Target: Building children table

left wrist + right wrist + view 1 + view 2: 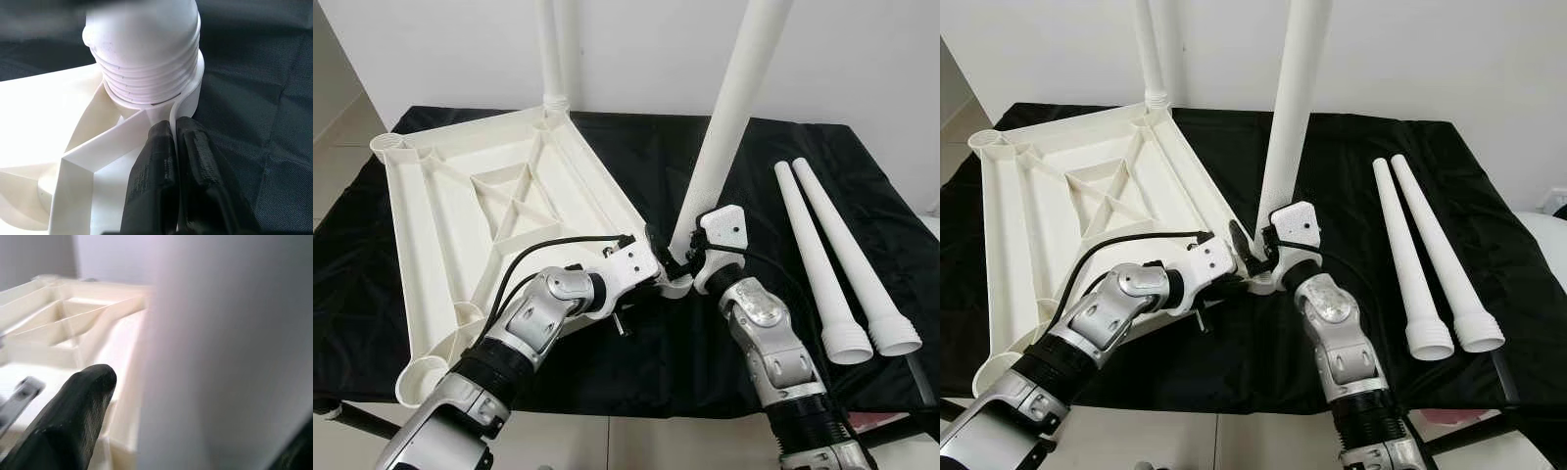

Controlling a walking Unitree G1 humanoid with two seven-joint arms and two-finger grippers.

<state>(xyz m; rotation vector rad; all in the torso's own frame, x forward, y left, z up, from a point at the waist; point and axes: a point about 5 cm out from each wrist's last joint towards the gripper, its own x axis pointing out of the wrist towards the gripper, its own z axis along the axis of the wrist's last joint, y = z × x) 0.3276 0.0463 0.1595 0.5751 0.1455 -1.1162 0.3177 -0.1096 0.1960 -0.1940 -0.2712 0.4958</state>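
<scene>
White tabletop upside down on black-draped table, left of centre. Leg upright at near right corner socket, threaded end entering. Right hand open around leg's lower end. Left hand pinched together on socket rim. Two spare legs flat at right. Another leg upright at far corner.

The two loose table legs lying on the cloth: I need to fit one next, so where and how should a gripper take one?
Take the nearer loose leg at mid-shaft, coming down from above with the fingers across its width. It lies flat on the black cloth, and the shaft is slim and smooth there; the flared threaded end is wider and must stay free for the tabletop socket.
</scene>
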